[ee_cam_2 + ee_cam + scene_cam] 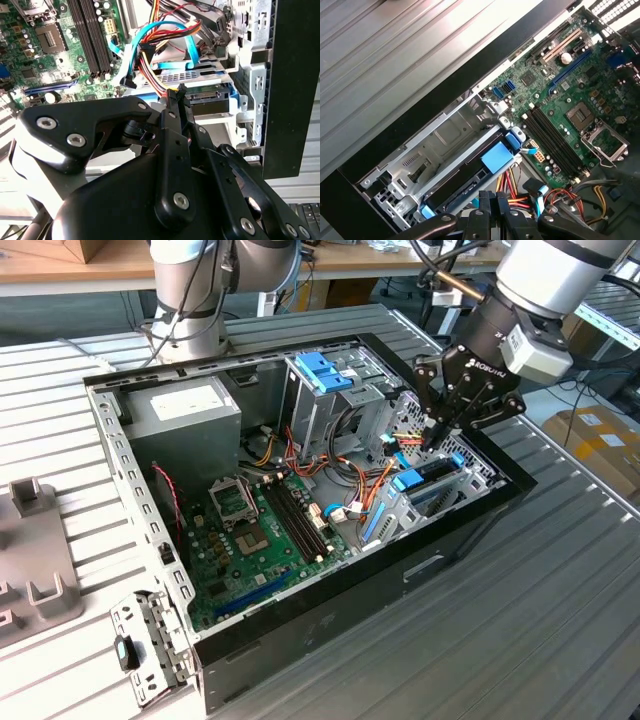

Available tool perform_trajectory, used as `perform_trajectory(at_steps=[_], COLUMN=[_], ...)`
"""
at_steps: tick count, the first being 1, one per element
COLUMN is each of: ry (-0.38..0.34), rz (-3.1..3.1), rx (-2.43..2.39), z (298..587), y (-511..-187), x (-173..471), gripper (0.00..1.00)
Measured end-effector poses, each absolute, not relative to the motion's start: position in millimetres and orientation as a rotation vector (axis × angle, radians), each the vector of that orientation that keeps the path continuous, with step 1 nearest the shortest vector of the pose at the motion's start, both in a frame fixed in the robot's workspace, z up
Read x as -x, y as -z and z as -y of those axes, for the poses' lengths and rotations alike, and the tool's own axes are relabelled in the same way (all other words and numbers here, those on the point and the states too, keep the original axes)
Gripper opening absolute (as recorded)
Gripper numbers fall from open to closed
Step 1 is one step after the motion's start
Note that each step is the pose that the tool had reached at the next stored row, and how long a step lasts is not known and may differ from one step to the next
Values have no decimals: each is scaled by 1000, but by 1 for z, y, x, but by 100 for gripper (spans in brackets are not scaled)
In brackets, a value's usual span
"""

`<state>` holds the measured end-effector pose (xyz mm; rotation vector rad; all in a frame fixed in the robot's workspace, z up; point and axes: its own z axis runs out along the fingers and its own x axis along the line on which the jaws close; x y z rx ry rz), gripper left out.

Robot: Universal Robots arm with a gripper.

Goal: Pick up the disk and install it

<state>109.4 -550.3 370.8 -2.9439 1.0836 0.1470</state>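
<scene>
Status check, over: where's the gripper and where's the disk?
Gripper jaws shut on something, above the cable bundle. Disk lying in its bay, blue tab showing. Cables crowd the bay's end.

- You will find white lettering on the black body of the gripper, upper right of the exterior view. It is a maker's mark and is not transcribed.
- The grey power supply, upper left of centre, carries a white label. The print is too fine for you to read.
- The cardboard box at the right edge carries two white labels, both illegible.
- The motherboard has silkscreen marks, unreadable.
</scene>
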Motion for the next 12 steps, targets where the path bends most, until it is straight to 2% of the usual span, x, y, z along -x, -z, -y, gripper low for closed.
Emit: perform_trajectory(at_steps=[12], ry=[-147], rz=[-1084], rx=[2944], z=[550], y=[-371], x=[-97], gripper=[17])
